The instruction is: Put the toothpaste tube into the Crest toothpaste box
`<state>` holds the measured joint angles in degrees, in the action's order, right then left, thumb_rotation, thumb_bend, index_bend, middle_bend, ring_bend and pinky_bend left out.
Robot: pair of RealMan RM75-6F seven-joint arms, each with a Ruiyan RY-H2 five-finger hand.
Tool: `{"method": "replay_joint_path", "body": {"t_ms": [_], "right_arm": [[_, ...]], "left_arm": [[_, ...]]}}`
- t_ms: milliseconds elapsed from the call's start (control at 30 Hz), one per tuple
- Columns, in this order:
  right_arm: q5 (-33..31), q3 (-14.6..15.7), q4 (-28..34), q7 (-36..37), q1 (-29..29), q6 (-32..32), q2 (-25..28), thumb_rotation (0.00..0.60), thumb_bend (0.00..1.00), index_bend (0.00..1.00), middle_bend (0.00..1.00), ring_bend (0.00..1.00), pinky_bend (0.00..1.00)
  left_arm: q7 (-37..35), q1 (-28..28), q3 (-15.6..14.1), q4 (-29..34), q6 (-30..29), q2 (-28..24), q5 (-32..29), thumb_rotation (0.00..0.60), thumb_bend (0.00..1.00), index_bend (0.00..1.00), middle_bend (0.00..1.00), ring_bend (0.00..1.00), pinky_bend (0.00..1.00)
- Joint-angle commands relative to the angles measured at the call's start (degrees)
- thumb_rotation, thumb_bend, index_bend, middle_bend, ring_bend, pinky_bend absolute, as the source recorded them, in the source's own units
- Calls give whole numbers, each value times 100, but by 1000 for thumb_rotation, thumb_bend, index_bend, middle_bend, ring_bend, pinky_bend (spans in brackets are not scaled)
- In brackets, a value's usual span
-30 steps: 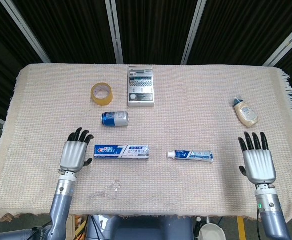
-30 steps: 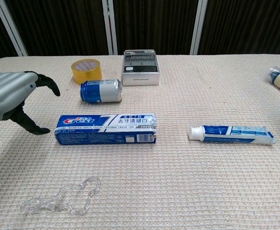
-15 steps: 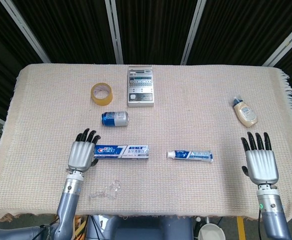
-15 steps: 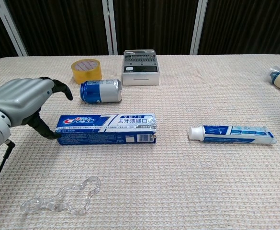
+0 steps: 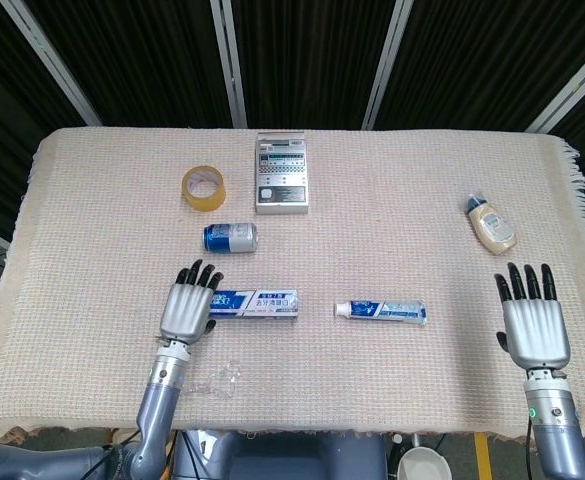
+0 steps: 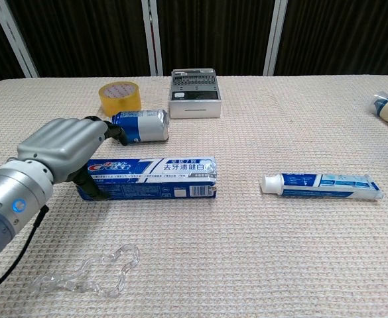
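The blue Crest toothpaste box (image 5: 257,302) (image 6: 155,177) lies flat, lengthwise left to right, on the cloth-covered table (image 5: 372,240). My left hand (image 5: 187,305) (image 6: 62,148) arches over the box's left end, its fingers spread across the top and its thumb down at the front face; no firm grip shows. The white-and-blue toothpaste tube (image 5: 380,311) (image 6: 322,183) lies to the right of the box, cap toward it, a short gap between them. My right hand (image 5: 534,325) hovers open near the right front edge, far from the tube, and is out of the chest view.
Behind the box lie a blue can (image 5: 230,236) (image 6: 140,126), a yellow tape roll (image 5: 203,187) and a grey device (image 5: 282,172). A small cream bottle (image 5: 490,224) lies at the right. A clear plastic piece (image 6: 87,271) lies in front of the box.
My left hand has slid right from beside the box until it covers the box's left end. My right hand has drifted slightly right. Box and tube have not moved.
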<state>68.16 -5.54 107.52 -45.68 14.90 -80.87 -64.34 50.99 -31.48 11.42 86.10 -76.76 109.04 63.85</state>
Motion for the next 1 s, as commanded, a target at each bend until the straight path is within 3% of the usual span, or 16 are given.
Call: {"method": "replay_joint_path", "body": {"t_ms": [33,533,600,767,1000], "right_arm": [[-24,14,-11,-42,-4,-10,34,600,177,185,120,94,0],[-118,46,-46,-109,-1,-25,116,600,176,186,121,93,0],[-136,49,-48,-107,-6,-30,124,600,176,185,122,93,0],[-150,61,-34,-141,-6,-42,153,600,177,185,122,94,0],[-125,98,-44,-202,-12,-75,157,600,176,186,122,94,0]], "left_arm": [[78,-43,-2,-73,-36,78,2,600,68,273,218,111,211],[213,-237,62,-510,50,468,-115,600,152,351,248,111,211],[195,-266,82,-558,65,514,-111,600,191,369,273,112,211],[254,-314,83,-658,67,600,-109,600,398,385,303,113,211],[340,-347,115,-770,97,687,-211,600,417,365,287,113,211]]}}
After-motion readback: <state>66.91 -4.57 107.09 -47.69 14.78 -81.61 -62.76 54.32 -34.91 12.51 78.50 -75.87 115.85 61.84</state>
